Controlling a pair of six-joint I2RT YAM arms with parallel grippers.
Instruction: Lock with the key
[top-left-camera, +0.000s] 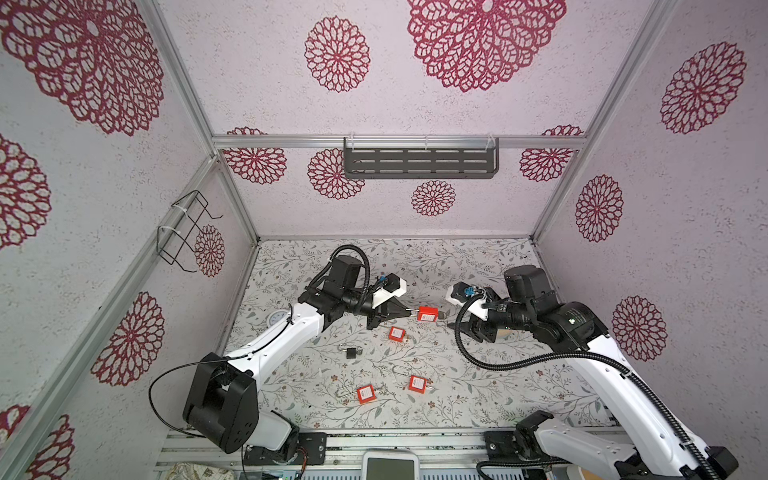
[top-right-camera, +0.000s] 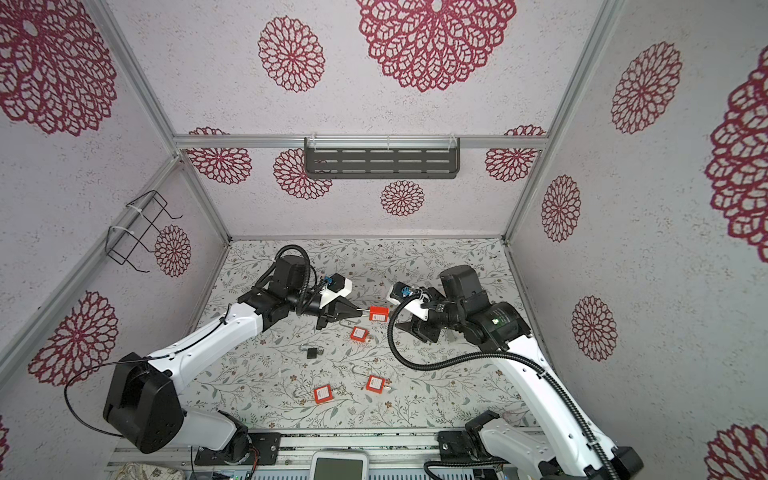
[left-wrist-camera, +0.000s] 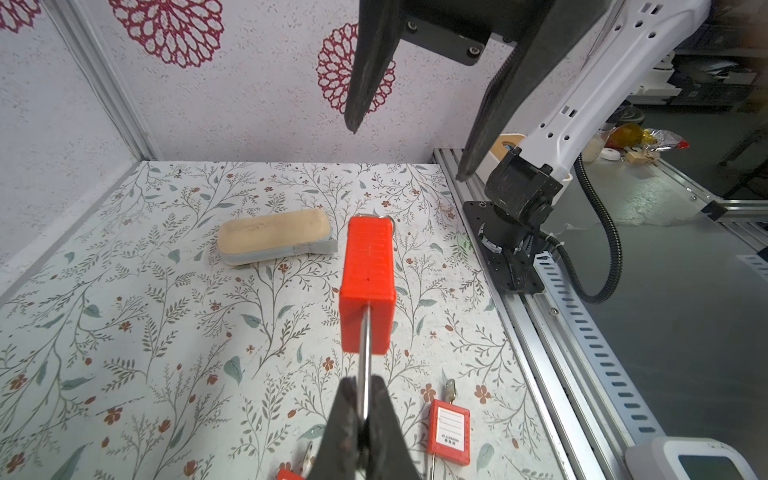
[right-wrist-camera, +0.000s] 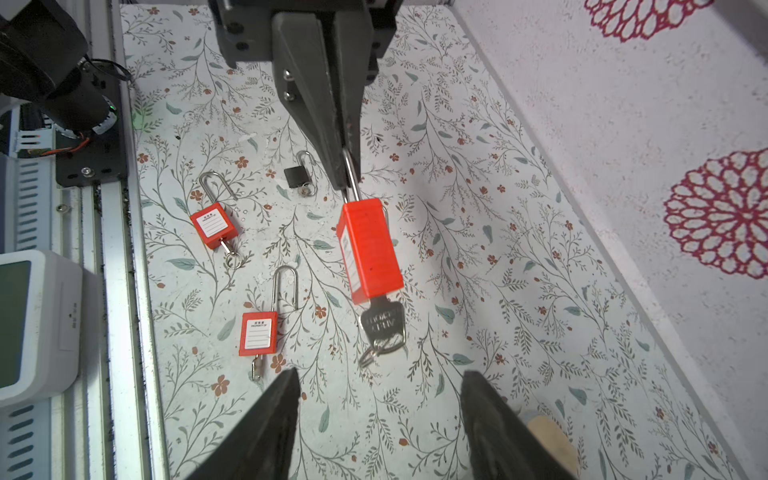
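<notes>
Right wrist view: see red padlock (right-wrist-camera: 368, 253) pinched by its shackle (right-wrist-camera: 352, 178) in left claw (right-wrist-camera: 345, 183), raised over the middle of the surface (right-wrist-camera: 540, 291). Note key (right-wrist-camera: 382, 322) seated in the lock's free end, ring dangling. Find right claw (right-wrist-camera: 380, 374) spread apart just beyond the key, not touching.

Blade of key (right-wrist-camera: 382, 321) hidden inside padlock (right-wrist-camera: 370, 249)
</notes>
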